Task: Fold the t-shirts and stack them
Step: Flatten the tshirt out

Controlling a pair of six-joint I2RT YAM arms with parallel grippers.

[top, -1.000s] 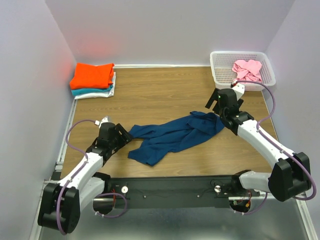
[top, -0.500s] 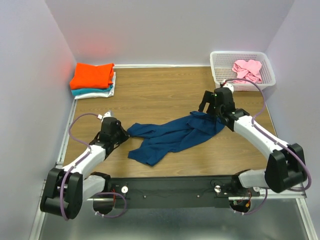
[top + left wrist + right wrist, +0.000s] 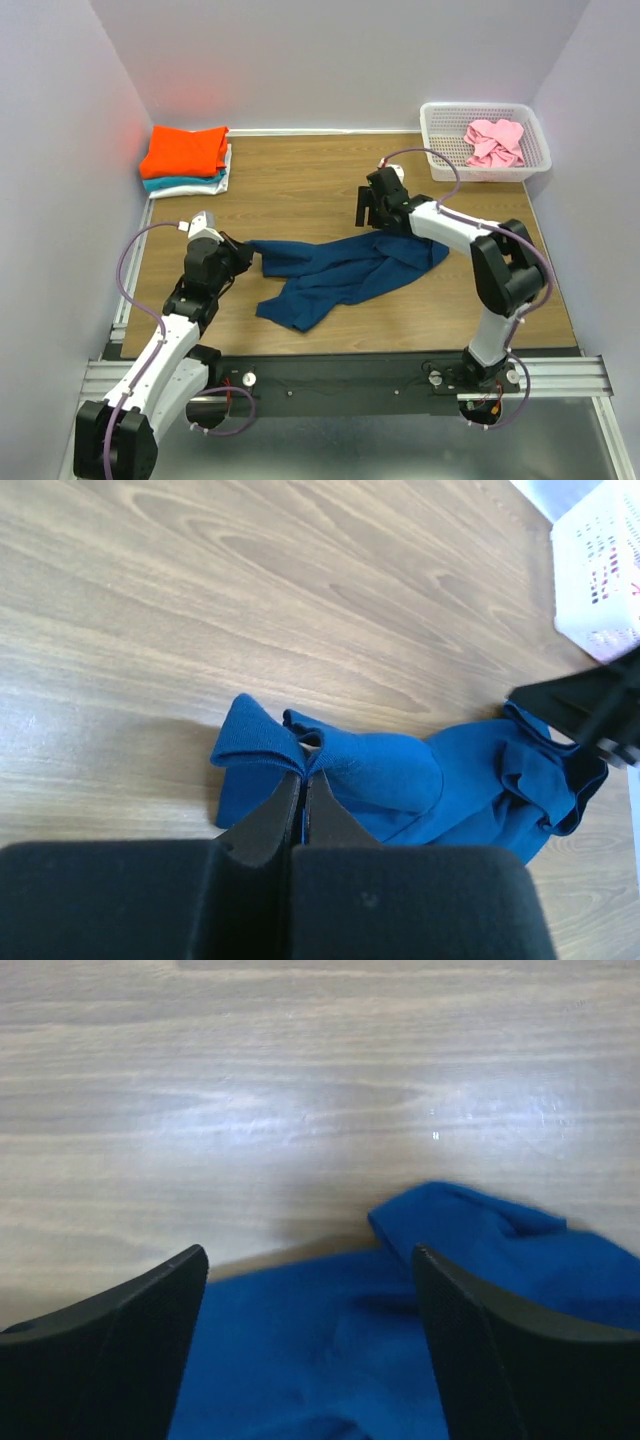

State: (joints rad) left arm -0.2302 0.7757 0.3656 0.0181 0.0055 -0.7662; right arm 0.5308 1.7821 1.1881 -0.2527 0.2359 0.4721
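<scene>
A dark navy-blue t-shirt lies crumpled across the middle of the table. My left gripper is shut on a fold at its left end; in the left wrist view the closed fingertips pinch the blue cloth. My right gripper hovers at the shirt's far edge, jaws wide open over blue fabric, holding nothing. Folded orange, teal and white t-shirts are stacked at the back left. A pink t-shirt lies in the basket.
The white lattice basket stands at the back right corner, also seen as a white basket in the left wrist view. Walls close in the table on the left, back and right. Bare wood lies between the stack and the basket.
My left gripper has closed on the shirt's left end. The right arm has swung left along the shirt's far edge, from its right end to near the middle.
</scene>
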